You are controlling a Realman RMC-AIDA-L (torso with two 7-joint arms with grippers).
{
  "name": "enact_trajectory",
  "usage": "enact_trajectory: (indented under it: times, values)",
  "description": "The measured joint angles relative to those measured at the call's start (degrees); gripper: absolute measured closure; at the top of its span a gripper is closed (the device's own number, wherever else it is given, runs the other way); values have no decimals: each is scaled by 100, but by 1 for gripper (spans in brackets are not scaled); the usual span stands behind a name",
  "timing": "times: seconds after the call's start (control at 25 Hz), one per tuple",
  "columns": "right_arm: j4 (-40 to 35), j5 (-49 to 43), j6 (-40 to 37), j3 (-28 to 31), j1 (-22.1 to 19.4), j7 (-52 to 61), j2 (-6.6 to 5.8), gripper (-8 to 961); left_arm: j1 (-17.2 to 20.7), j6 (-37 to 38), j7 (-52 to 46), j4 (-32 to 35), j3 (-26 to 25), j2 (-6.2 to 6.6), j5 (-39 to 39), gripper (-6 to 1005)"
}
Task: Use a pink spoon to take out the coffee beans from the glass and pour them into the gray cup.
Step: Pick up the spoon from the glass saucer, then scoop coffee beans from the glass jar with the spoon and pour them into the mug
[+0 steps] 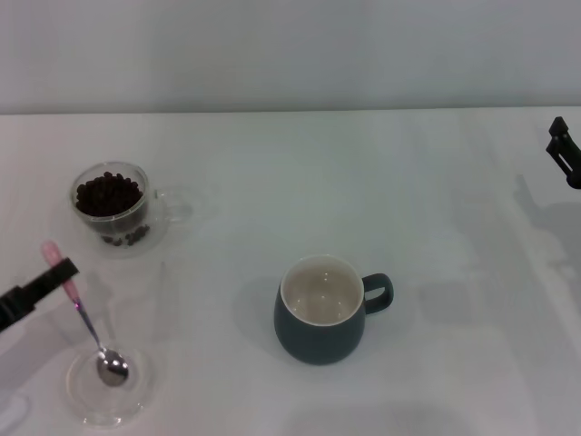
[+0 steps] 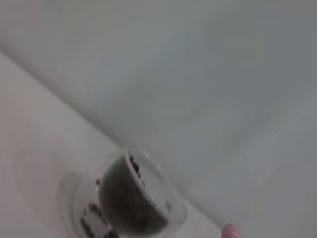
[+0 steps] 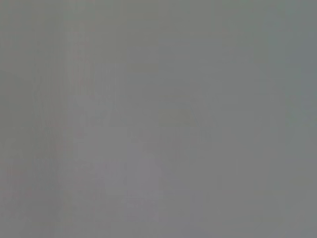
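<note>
The pink spoon [image 1: 91, 331] lies slanted at the front left, its metal bowl resting in a flat clear saucer [image 1: 91, 409] and its pink handle end [image 2: 230, 231] pointing toward the glass. My left gripper [image 1: 62, 272] reaches in from the left edge and crosses the pink handle near its end. Behind it, the glass [image 1: 113, 207] [image 2: 130, 198] stands upright, filled with dark coffee beans [image 1: 109, 193]. Mid-table, to the right, the gray cup [image 1: 322, 309] is upright, its handle toward the right and its cream inside bare. My right gripper [image 1: 565, 150] hangs at the far right edge, away from everything.
The white table [image 1: 363, 173] runs back to a pale wall. The right wrist view shows only a flat grey surface.
</note>
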Motion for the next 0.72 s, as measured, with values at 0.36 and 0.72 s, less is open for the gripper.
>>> enact_trajectory:
  times: [0.36,0.72]
  values:
    - [0,22,40,0,-13,-3,0,79,30,-167,0,191,5,10,-212,866]
    - [0,19,76,0,-14,-5,0,79,-211,-414,10,257,32,66,-685,866]
